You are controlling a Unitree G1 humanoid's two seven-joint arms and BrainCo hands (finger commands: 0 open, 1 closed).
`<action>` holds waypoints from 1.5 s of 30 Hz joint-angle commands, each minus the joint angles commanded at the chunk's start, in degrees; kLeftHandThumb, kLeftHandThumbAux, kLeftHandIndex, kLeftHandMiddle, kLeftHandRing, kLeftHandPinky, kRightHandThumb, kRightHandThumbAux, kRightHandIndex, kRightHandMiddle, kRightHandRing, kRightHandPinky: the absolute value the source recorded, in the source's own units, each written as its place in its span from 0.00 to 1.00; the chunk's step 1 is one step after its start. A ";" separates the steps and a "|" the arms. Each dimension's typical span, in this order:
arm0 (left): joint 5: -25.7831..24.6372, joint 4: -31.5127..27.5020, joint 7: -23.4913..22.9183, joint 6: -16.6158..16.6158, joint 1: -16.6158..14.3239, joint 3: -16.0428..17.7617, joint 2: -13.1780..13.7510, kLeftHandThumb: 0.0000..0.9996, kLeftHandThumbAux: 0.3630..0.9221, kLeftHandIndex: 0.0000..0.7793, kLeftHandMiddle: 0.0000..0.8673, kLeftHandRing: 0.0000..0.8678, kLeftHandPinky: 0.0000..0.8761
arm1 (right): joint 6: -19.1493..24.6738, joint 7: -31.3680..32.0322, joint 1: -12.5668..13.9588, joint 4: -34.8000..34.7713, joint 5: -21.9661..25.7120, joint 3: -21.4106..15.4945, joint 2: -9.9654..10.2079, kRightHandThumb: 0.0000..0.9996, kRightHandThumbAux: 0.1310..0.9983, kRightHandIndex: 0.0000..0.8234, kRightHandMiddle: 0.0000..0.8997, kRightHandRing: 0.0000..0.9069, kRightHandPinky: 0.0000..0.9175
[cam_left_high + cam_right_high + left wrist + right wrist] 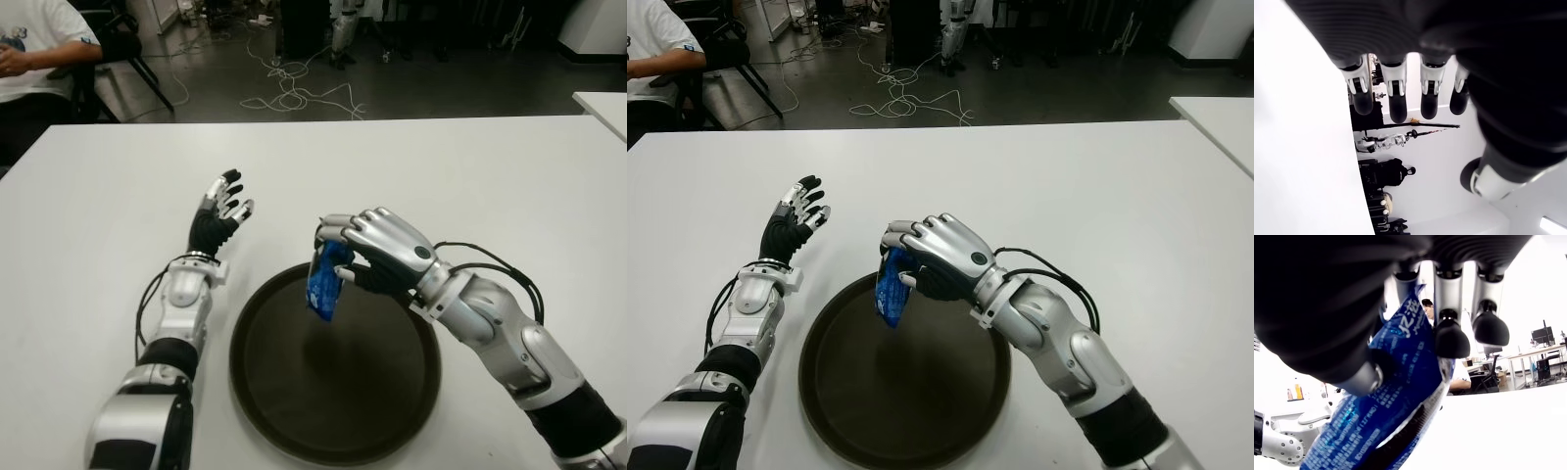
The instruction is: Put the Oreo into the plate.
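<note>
The right hand (377, 250) grips the blue Oreo packet (324, 281), which hangs from its fingers above the dark plate (294, 411). The left hand (220, 211) shows beside the plate's left, fingers spread, holding nothing.

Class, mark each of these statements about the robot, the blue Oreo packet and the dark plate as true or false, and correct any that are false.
1. The right hand grips the blue Oreo packet. True.
2. The packet lies flat on the plate. False: it hangs from the fingers above the plate's far rim.
3. The left hand holds a second packet. False: its fingers are spread and it holds nothing, showing beside the plate on the robot's left.
4. The plate sits on a white table. True.
5. The plate already has snacks in it. False: nothing lies in it.
</note>
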 joint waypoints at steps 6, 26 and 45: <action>-0.09 -0.25 0.00 -0.26 0.19 0.03 -0.07 0.08 0.62 0.07 0.13 0.09 0.07 | -0.56 -1.20 0.43 0.79 0.58 -0.47 0.74 0.71 0.69 0.51 0.81 0.86 0.87; -0.64 1.27 -1.59 2.31 -0.90 0.40 0.55 0.07 0.57 0.07 0.13 0.08 0.06 | -7.53 5.93 -2.59 5.96 3.68 0.16 -2.59 0.04 0.69 0.00 0.00 0.00 0.00; -1.19 1.59 -2.68 1.84 -0.96 0.76 0.54 0.09 0.57 0.07 0.13 0.09 0.07 | -8.95 4.62 -4.28 10.46 1.55 0.06 -2.65 0.02 0.66 0.00 0.00 0.00 0.00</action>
